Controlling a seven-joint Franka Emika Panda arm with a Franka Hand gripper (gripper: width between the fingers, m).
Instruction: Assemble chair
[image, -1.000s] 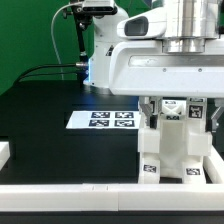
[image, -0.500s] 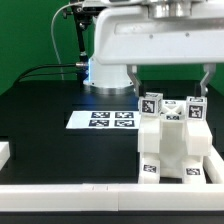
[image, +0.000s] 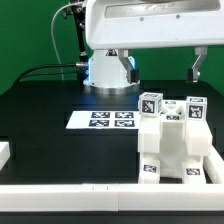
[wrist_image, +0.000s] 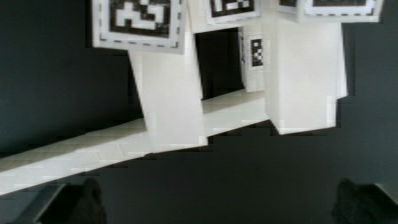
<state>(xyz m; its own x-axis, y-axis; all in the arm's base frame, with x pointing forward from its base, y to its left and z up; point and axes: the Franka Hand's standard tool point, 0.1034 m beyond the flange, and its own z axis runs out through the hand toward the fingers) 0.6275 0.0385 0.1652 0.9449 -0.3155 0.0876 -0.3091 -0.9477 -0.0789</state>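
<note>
**A:** So how far along was the chair (image: 172, 140) at this point?

**B:** Pretty far, by the look of it. A chunky white assembly was seen standing upright on the black table (image: 50, 105), on the exterior view's right, close to the white border rail (image: 70, 192) at the front. Several pieces were already joined: a blocky stepped body with tags low on its front, and posts sticking up with square marker tags (image: 150, 103) on top. Nothing loose was spotted lying around on the table.

**A:** And the gripper?

**B:** The gripper (wrist_image: 222, 200) was spread wide and nothing was held. In the wrist view only the two dark fingertips (wrist_image: 68, 203) were visible, well apart, with the chair's white posts (wrist_image: 169, 95) and a cross piece below them, untouched. In the exterior view one finger (image: 199, 66) was seen hanging above the chair, clear of it.

**A:** What was left, then?

**B:** Hard to say for sure. It could be judged that most of the build was done, maybe all of it, since no spare parts were shown. Whether every joint was fully seated couldn't be told from these angles. The marker board (image: 110, 120) was lying flat beside the chair, toward the exterior view's left, not touched by anything.
</note>
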